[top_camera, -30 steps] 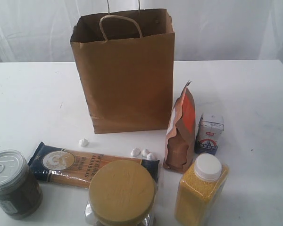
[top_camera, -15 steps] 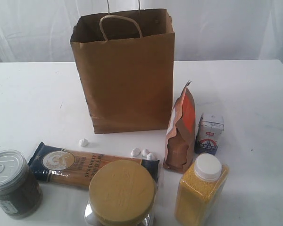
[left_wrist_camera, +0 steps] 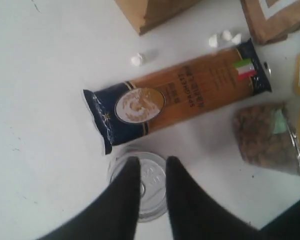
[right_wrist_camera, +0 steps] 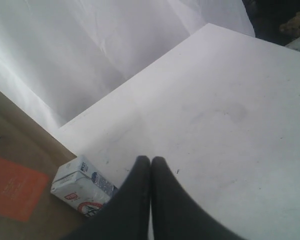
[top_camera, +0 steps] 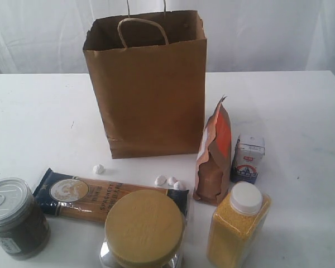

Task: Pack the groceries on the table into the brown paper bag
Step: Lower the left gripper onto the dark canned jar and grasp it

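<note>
While our left fingers [left_wrist_camera: 127, 192] hover slightly spread over the tin can [left_wrist_camera: 152, 190], our right fingers [right_wrist_camera: 137, 192] press together near the carton [right_wrist_camera: 80, 187]; the paper bag [top_camera: 148, 89] stands upright on the table [top_camera: 33, 117].

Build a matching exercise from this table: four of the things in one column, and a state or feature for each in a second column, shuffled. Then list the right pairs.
Column one
1. brown paper bag
2. navy spaghetti packet
3. yellow-grain bottle
4. dark tin can

Column two
a. capped in white
b. silver ring-pull lid
c. lying flat
d. standing, top open

Pairs: 1-d, 2-c, 3-a, 4-b
</note>
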Tool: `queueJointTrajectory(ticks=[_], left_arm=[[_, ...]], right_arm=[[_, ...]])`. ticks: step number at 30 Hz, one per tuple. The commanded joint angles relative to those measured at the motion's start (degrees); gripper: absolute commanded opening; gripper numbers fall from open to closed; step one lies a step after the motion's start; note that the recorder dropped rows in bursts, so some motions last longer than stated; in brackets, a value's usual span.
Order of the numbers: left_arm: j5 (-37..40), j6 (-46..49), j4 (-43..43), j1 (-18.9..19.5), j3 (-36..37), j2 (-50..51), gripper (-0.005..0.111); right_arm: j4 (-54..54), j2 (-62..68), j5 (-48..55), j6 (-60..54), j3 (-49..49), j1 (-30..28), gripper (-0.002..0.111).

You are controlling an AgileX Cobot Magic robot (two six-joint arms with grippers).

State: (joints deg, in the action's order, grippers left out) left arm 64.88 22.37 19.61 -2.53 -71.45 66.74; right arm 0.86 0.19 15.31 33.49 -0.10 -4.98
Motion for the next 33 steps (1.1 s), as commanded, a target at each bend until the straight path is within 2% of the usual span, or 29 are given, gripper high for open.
queueJointTrajectory(ticks=[1, 3, 4, 5, 10, 14, 17, 19, 25, 28, 30, 33], left_arm=[[4.78, 7.02, 0.13, 0.14, 7.72, 0.02, 0.065], [2.11, 9.59, 0.13, 0.14, 11.94, 0.02, 0.092], [1.18, 9.90, 0.17, 0.14, 13.39, 0.02, 0.101], [-0.40, 10.05, 0.56, 0.14, 15.18, 0.02, 0.105], [-9.10, 10.05, 8.20, 0.14, 22.52, 0.02, 0.105], [-12.82, 16.84, 10.91, 0.14, 26.65, 0.02, 0.105], [-24.56, 21.45, 10.13, 0.14, 30.10, 0.02, 0.105], [-26.76, 21.62, 12.17, 0.14, 29.98, 0.02, 0.105], [-26.58, 25.42, 12.86, 0.14, 30.08, 0.02, 0.105], [-22.06, 27.05, 8.70, 0.14, 30.80, 0.02, 0.105], [-25.07, 26.91, 5.76, 0.14, 33.68, 0.02, 0.105], [-30.81, 27.16, 8.89, 0.14, 36.44, 0.02, 0.105]], right_arm=[[-0.86, -0.19, -0.83, -0.23, 0.10, -0.24, 0.000], [-0.86, -0.19, -0.83, -0.23, 0.10, -0.24, 0.000], [-0.86, -0.19, -0.83, -0.23, 0.10, -0.24, 0.000], [-0.86, -0.19, -0.83, -0.23, 0.10, -0.24, 0.000], [-0.86, -0.19, -0.83, -0.23, 0.10, -0.24, 0.000], [-0.86, -0.19, -0.83, -0.23, 0.10, -0.24, 0.000], [-0.86, -0.19, -0.83, -0.23, 0.10, -0.24, 0.000], [-0.86, -0.19, -0.83, -0.23, 0.10, -0.24, 0.000], [-0.86, -0.19, -0.83, -0.23, 0.10, -0.24, 0.000], [-0.86, -0.19, -0.83, -0.23, 0.10, -0.24, 0.000], [-0.86, -0.19, -0.83, -0.23, 0.10, -0.24, 0.000], [-0.86, -0.19, -0.83, -0.23, 0.10, -0.24, 0.000]])
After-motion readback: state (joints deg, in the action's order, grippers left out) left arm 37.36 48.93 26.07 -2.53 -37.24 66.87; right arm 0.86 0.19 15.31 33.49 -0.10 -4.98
